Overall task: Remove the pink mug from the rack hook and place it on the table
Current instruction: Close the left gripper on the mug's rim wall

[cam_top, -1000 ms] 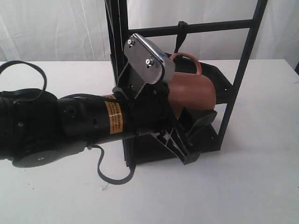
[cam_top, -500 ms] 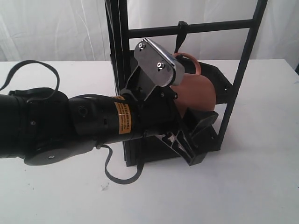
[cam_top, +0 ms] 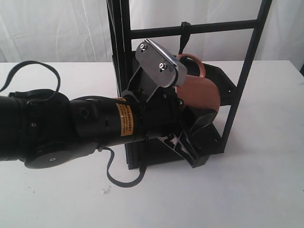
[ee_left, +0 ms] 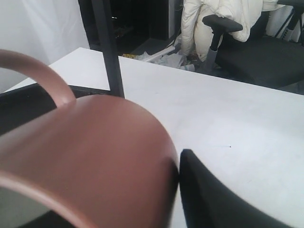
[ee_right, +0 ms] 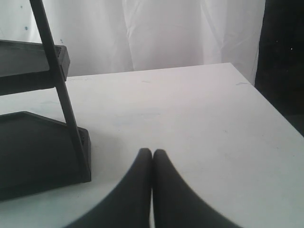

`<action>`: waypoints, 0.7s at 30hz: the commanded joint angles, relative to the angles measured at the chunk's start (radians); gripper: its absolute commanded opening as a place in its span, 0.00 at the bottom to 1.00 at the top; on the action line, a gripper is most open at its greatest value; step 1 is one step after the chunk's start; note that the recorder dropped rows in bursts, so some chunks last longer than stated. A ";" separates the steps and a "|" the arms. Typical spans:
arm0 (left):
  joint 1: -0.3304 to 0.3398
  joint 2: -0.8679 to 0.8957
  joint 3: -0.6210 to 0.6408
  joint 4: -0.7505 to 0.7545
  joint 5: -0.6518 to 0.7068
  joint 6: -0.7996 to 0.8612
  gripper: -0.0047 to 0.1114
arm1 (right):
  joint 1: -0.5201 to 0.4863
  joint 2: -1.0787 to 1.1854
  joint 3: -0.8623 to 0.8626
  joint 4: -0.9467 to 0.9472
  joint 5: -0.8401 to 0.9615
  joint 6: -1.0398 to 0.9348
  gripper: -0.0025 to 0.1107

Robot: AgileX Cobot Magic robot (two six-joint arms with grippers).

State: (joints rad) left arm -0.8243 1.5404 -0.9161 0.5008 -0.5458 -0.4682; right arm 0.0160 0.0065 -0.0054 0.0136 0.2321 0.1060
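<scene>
The pink mug point(cam_top: 202, 92) hangs by its thin loop handle point(cam_top: 194, 58) from the rack hook point(cam_top: 184, 34) on the black frame's top crossbar. My left gripper point(cam_top: 202, 137) reaches across from the left and is shut on the mug's lower part. In the left wrist view the pink mug point(ee_left: 95, 156) fills the near side and one black finger point(ee_left: 209, 199) presses on its outer wall; the other finger is hidden. My right gripper point(ee_right: 152, 153) is shut and empty, low over the white table point(ee_right: 190, 109) beside the rack's base point(ee_right: 33, 152).
The tall black rack point(cam_top: 247, 71) stands at the table's middle back, with angled shelves behind the mug. A black cable point(cam_top: 121, 180) hangs in a loop from my left arm. An office chair point(ee_left: 223, 23) stands beyond the table edge.
My left arm pushed right toward the mug a second ago. In the last half second its fingers drew in slightly on the mug. The mug still hangs on the hook.
</scene>
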 commanded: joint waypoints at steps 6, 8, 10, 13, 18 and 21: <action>-0.003 -0.041 -0.003 -0.054 -0.026 0.070 0.04 | -0.004 -0.006 0.005 -0.006 -0.012 0.002 0.02; -0.003 -0.051 -0.003 -0.061 -0.028 0.105 0.04 | -0.004 -0.006 0.005 -0.006 -0.010 0.002 0.02; -0.003 -0.056 -0.003 -0.065 -0.028 0.106 0.04 | -0.004 -0.006 0.005 -0.006 -0.010 0.002 0.02; -0.003 -0.056 -0.003 -0.072 -0.028 0.106 0.04 | -0.004 -0.006 0.005 -0.006 -0.010 0.002 0.02; -0.003 -0.056 -0.003 -0.072 -0.028 0.106 0.04 | -0.004 -0.006 0.005 -0.006 -0.012 0.002 0.02; -0.003 -0.060 -0.003 -0.072 -0.028 0.111 0.04 | -0.004 -0.006 0.005 -0.006 -0.012 0.002 0.02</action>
State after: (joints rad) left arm -0.8243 1.5028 -0.9161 0.4389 -0.5560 -0.3618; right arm 0.0160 0.0065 -0.0054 0.0136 0.2321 0.1060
